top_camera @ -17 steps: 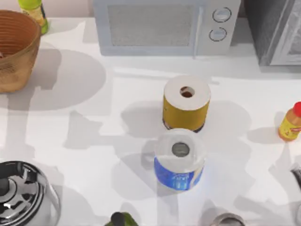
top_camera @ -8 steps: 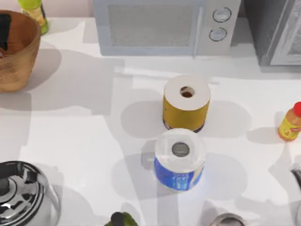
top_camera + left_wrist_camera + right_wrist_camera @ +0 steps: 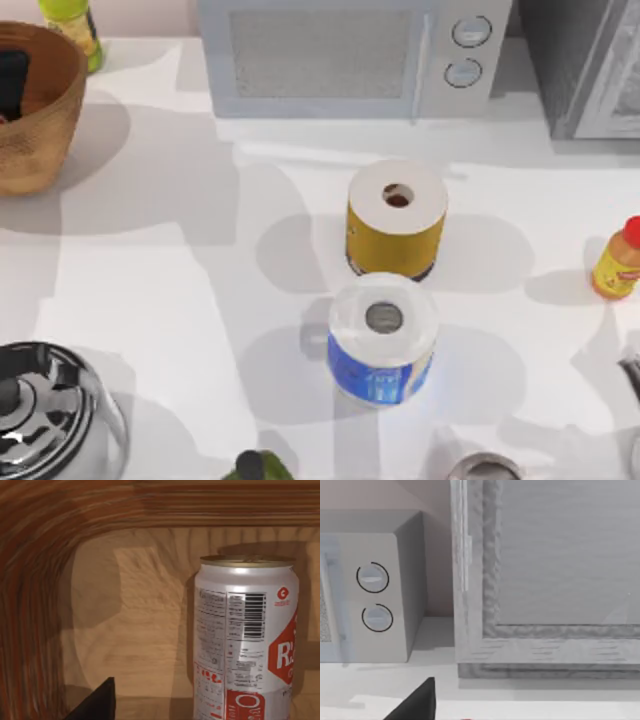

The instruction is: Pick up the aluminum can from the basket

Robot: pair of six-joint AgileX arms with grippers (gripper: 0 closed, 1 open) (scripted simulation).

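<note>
The aluminum can, white with red markings and a pale top, stands upright on the floor of the basket, close to its wicker wall. The basket sits at the table's far left corner. My left gripper shows as a dark shape reaching down inside it. One dark fingertip stands well off to the side of the can without touching it, so the jaws are open with nothing held. My right arm is parked at the right, its fingertip facing the microwave, with the gripper open.
A yellow paper roll and a blue one stand mid-table. The microwave lines the back edge. A yellow red-capped bottle is at the right, a green-yellow bottle behind the basket, and a metal pot at the front left.
My left gripper has come into view inside the basket and sunk a little deeper. Its shadow has shifted across the left of the table. Nothing else moved.
</note>
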